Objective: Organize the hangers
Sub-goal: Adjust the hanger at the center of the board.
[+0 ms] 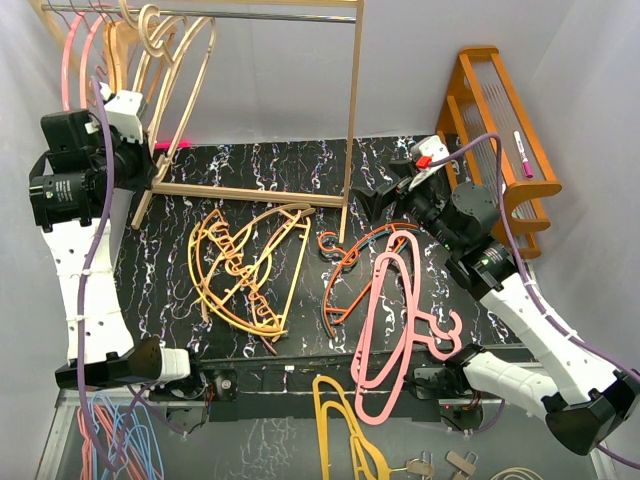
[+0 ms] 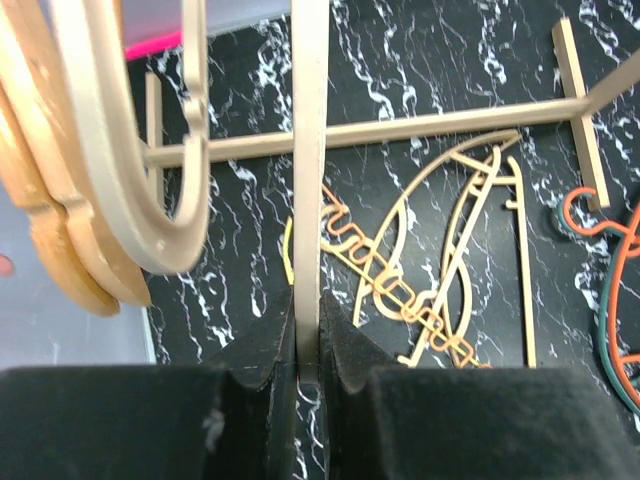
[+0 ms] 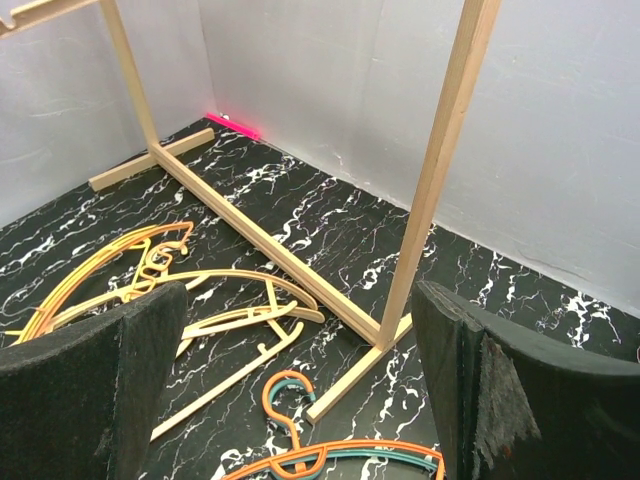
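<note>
Two hands are shown: the left hand point(image 2: 308, 345) is clamped on a pale tan hanger point(image 2: 310, 150), the right hand point(image 3: 300, 330) spread apart.

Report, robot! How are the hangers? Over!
Left pincer shut on tan hanger at rack. Right pincer open, empty. More hangers loose on mat. Rack post ahead.

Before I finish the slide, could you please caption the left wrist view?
Left gripper shut on a pale hanger by the rack, loose hangers on the mat.
</note>
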Tool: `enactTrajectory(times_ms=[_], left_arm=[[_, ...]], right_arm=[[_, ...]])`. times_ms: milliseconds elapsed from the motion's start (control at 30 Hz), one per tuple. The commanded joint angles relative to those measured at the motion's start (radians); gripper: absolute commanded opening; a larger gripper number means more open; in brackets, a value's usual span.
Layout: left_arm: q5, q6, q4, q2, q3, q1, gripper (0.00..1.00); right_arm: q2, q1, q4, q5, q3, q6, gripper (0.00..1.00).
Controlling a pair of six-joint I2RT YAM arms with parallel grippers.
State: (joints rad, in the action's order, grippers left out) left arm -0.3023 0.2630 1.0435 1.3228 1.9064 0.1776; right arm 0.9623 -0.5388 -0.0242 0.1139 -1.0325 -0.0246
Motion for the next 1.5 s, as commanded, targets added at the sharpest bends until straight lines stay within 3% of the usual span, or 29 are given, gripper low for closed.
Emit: enactTrajectory(times_ms=[0, 1000, 1167, 1467], left_arm=[[0.011, -0.005, -0.066, 0.024, 0.106, 0.002, 0.00], [0.052, 0.018, 0.101, 0.359, 0.526, -0.020, 0.00], [0.161, 0.032, 0.173, 0.409, 0.605, -0.078, 0.00], [0.233, 0.041, 0.212, 0.410, 0.584, -0.085, 0.00]], right_arm=[[0.002, 0.014, 0.074, 0.021, 0.001, -0.005, 0.98], [0.012, 0.066, 0.081, 0.112, 0.006, 0.014, 0.98], [0.038, 0.073, 0.060, 0.224, -0.024, 0.029, 0.98], [0.077, 0.073, 0.001, 0.464, -0.077, 0.040, 0.98]])
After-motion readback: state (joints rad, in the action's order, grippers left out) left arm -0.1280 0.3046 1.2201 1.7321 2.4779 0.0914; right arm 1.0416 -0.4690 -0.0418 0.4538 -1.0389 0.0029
